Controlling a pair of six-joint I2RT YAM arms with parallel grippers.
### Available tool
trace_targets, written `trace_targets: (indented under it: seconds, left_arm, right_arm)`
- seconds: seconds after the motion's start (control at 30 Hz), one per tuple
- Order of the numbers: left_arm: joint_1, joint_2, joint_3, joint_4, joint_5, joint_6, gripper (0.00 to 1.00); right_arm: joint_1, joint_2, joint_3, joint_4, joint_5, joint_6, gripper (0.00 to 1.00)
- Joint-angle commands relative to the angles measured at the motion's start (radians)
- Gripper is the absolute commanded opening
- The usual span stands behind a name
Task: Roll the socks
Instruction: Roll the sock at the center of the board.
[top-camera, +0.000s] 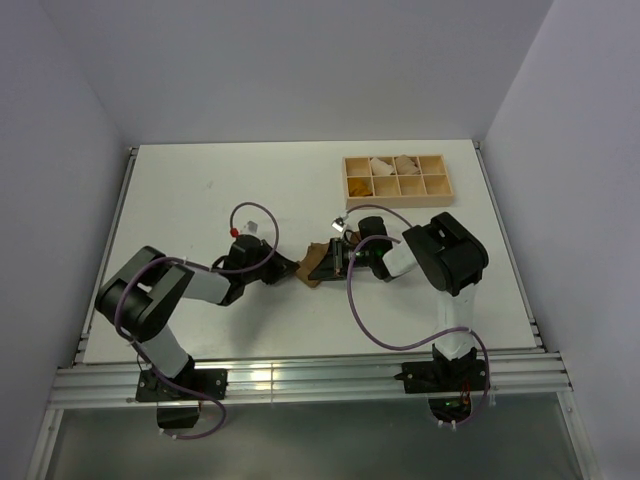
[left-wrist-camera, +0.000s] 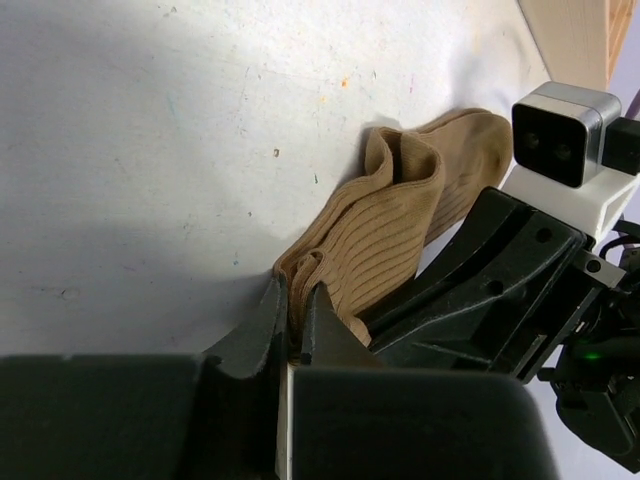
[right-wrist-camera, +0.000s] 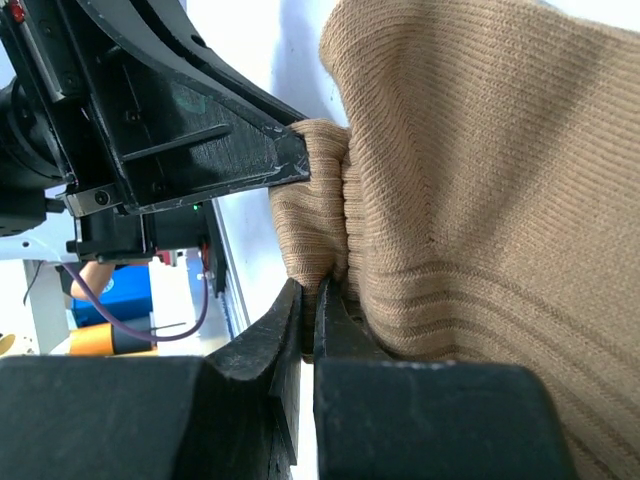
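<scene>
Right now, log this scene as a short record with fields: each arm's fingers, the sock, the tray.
left fingers: shut on an edge of the tan sock
right fingers: shut on a fold of the same sock
tan sock: folded and bunched on the table between the two arms, not a finished roll
wooden tray: far right part of the table, apart from both arms
pale bundles: in two far compartments of the tray
</scene>
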Motion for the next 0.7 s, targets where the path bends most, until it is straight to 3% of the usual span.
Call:
trace_targets:
  seconds: [0.0,0.13,0.23,0.43,0.57,0.67]
  left_arm:
    - [-0.007,0.025,0.010,-0.164,-0.051,0.044,0.00]
    - [-0.007,-0.020,0.030,-0.264,-0.128,0.045,0.00]
    - [-0.002,-0.090,0.016,-0.347,-0.211,0.016,0.00]
    - [0.039,-0.256,-0.050,-0.494,-0.365,-0.043,0.00]
    - [0.058,-0.314,-0.057,-0.548,-0.387,-0.038,0.00]
    - [0.058,-0.322,-0.053,-0.576,-0.386,-0.021,0.00]
  right_arm:
    - [0.001,-0.001,0.010,-0.086,0.039,-0.056,0.03]
    - [0.005,-0.086,0.016,-0.197,0.092,-0.117,0.29]
    - [0.011,-0.181,0.048,-0.352,0.164,-0.221,0.39]
    - [0.046,-0.337,0.138,-0.579,0.327,-0.422,0.46]
    - [0.193,-0.398,0.236,-0.704,0.573,-0.594,0.54]
    - [0.306,-0.409,0.264,-0.707,0.736,-0.674,0.63]
